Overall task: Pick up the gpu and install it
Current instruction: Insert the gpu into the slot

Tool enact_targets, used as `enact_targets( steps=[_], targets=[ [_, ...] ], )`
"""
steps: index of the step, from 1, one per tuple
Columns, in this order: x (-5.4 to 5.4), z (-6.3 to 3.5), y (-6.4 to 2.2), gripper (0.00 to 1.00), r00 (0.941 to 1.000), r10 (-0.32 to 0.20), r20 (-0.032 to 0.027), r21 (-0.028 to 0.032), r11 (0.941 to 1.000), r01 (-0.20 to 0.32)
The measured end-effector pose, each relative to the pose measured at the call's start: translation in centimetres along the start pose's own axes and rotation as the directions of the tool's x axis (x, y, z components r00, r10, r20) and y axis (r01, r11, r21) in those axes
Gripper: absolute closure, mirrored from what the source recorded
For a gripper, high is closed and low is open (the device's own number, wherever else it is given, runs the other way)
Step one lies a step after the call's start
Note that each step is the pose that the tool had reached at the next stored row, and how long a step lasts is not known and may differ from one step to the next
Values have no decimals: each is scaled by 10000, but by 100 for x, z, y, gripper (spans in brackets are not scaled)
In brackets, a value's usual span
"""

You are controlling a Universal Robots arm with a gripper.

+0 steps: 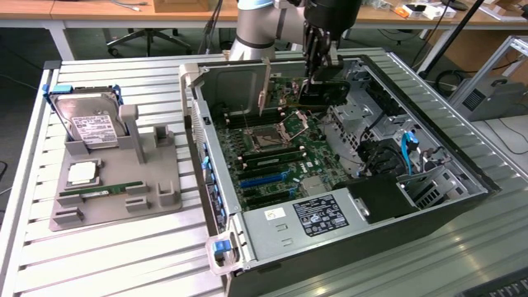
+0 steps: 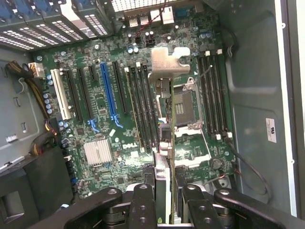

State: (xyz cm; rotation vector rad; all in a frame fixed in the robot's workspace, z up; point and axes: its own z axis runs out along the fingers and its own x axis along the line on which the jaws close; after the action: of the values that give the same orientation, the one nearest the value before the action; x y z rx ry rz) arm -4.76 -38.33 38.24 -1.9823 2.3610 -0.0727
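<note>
The gpu [image 2: 163, 143] shows edge-on in the wrist view as a thin card with a silvery bracket at its far end. It hangs over the motherboard [image 2: 105, 119] near the CPU socket and the memory slots. My gripper [image 2: 167, 210] is shut on it, one finger on each face of the card. In the exterior view the gripper [image 1: 320, 80] reaches down into the open computer case [image 1: 429, 204] at its far end. There the gpu [image 1: 285, 93] stands upright above the board, apart from the slots.
A long blue expansion slot [image 2: 108, 95] and black slots lie beside the card. A grey fixture [image 1: 115, 185] at the exterior view's left holds a hard drive [image 1: 91, 124], a CPU [image 1: 83, 173] and a green memory stick [image 1: 99, 190]. Drive cages and cables crowd the case's right side.
</note>
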Motion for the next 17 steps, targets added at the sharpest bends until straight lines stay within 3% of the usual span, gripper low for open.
enact_targets(
  steps=[17],
  targets=[
    [0,0,0,73,9975,-707,52,-8,9975,707]
  ],
)
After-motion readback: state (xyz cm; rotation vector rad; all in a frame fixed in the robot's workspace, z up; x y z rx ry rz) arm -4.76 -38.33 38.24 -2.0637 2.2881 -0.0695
